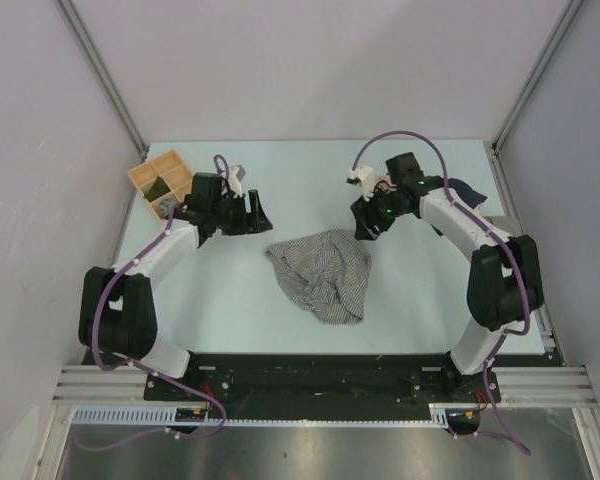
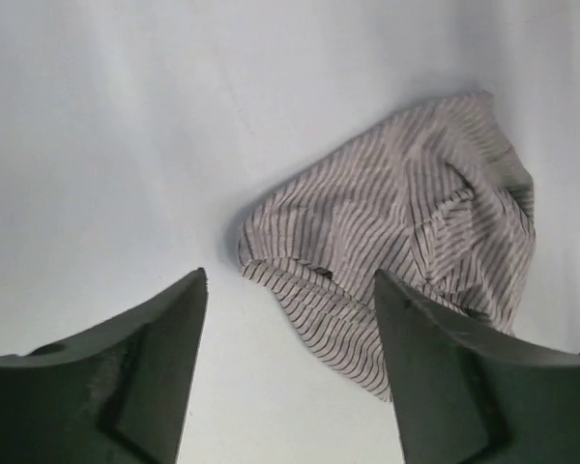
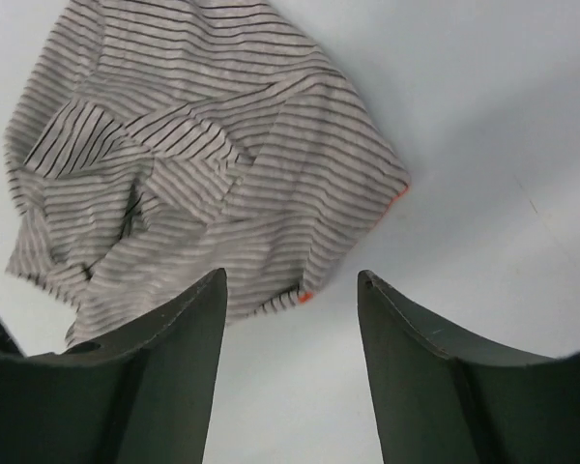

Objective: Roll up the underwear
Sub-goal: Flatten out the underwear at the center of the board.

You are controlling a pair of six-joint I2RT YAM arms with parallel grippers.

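The underwear (image 1: 323,272), grey with fine dark stripes, lies crumpled on the pale table between the two arms. It also shows in the left wrist view (image 2: 406,242) and in the right wrist view (image 3: 193,164), where small orange tips mark its edge. My left gripper (image 1: 257,216) is open and empty, above the table just left of the cloth's upper left corner. My right gripper (image 1: 364,228) is open and empty, just above the cloth's upper right corner. Neither gripper touches the cloth.
A wooden compartment box (image 1: 162,182) with dark items stands at the back left, beside the left gripper. A navy blue garment (image 1: 466,192) lies at the right edge behind the right arm. Frame walls enclose the table on three sides.
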